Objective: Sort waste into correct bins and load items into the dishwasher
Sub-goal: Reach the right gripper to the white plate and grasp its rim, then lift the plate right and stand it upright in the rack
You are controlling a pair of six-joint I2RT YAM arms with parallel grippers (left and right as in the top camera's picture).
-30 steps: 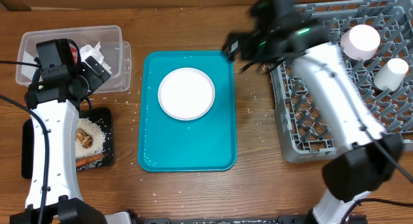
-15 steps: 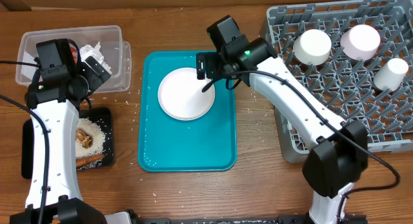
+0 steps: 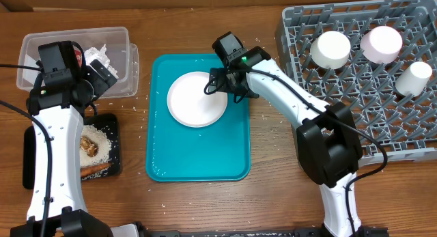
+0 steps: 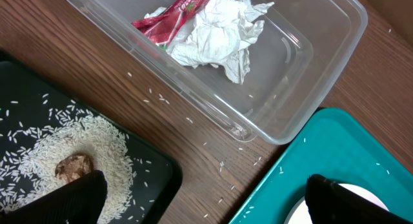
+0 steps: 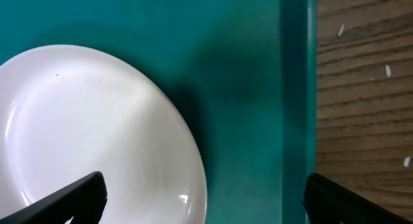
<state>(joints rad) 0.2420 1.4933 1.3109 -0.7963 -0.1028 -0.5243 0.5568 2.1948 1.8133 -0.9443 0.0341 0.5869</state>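
A white plate [image 3: 196,99] lies on the teal tray [image 3: 198,155]. My right gripper [image 3: 220,83] is open and empty, low over the plate's right edge. In the right wrist view its fingers straddle the plate's rim [image 5: 84,133] and the tray floor [image 5: 258,69], the gripper [image 5: 205,201] centred on the rim. My left gripper [image 3: 95,74] is open and empty by the clear bin [image 3: 127,59]. In the left wrist view the left gripper [image 4: 206,201] spans bare wood between the black tray [image 4: 26,101] and the teal tray [image 4: 335,140].
The clear bin holds crumpled white paper [image 4: 213,37] and a red wrapper [image 4: 171,17]. The black tray [image 3: 113,124] holds rice and food scraps. The grey dish rack [image 3: 355,121] at right holds three upturned cups [image 3: 330,49]. Rice grains are scattered on the wood.
My right arm swung left from the dish rack to the plate's right edge and came lower. A white cup it hid now shows in the rack. The left arm has not moved.
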